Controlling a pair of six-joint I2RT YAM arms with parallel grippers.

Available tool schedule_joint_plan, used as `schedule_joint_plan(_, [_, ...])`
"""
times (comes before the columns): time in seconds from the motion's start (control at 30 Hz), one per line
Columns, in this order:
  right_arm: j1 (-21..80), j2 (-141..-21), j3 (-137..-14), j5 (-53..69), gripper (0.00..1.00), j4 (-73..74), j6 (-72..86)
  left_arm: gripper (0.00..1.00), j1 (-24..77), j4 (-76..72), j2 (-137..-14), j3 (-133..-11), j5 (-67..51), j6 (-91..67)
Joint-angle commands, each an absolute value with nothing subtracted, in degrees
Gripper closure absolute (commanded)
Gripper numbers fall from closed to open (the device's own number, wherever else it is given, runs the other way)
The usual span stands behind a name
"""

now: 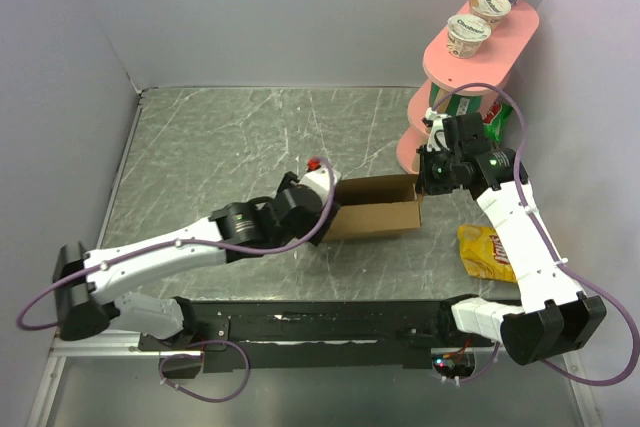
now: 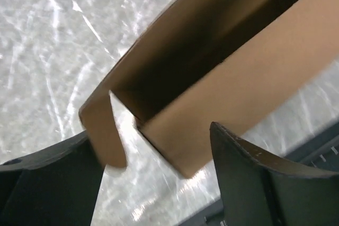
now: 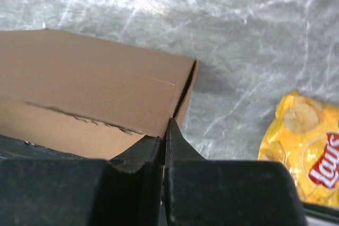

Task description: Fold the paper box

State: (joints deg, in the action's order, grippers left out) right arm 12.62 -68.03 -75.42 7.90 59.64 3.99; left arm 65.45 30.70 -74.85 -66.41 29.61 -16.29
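Our left gripper (image 2: 153,144) is spread wide, one finger on each side of a corner wall and loose flap of the paper box (image 1: 375,205). The box lies between both grippers. Our right gripper (image 3: 167,133) is pressed together at the box's end edge; whether it pinches cardboard, we cannot tell. A yellow chip bag (image 3: 304,154) lies to its right.

Matt brown cardboard paper box (image 1: 375,209), glossy yellow chip bag (image 1: 487,250), scratched stone-look table (image 1: 230,137), smooth pink shelf (image 1: 503,40)

Plain brown paper box (image 1: 375,205); grey-marbled tbl (image 1: 220,147); yellow chip bag (image 1: 485,252).
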Motion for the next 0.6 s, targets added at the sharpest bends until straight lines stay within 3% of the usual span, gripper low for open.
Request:
schedule_joint_plan(0.0, [13.62, -66.01, -75.41, 12.66, 1.00, 54.06, 3.52, 0.18, 65.74, 30.23, -67.08, -64.34, 23.38, -18.27])
schedule_joint_plan(0.27, [13.54, -64.69, -73.92, 13.36, 1.00, 52.56, 4.31, 0.11, 65.31, 33.75, -57.76, -63.02, 25.84, -19.86])
schedule_joint_plan(0.57, [13.62, -64.68, -70.84, 11.43, 1.00, 51.41, 5.88, 0.05, 55.38, 22.60, -49.49, -53.10, 10.22, -19.51])
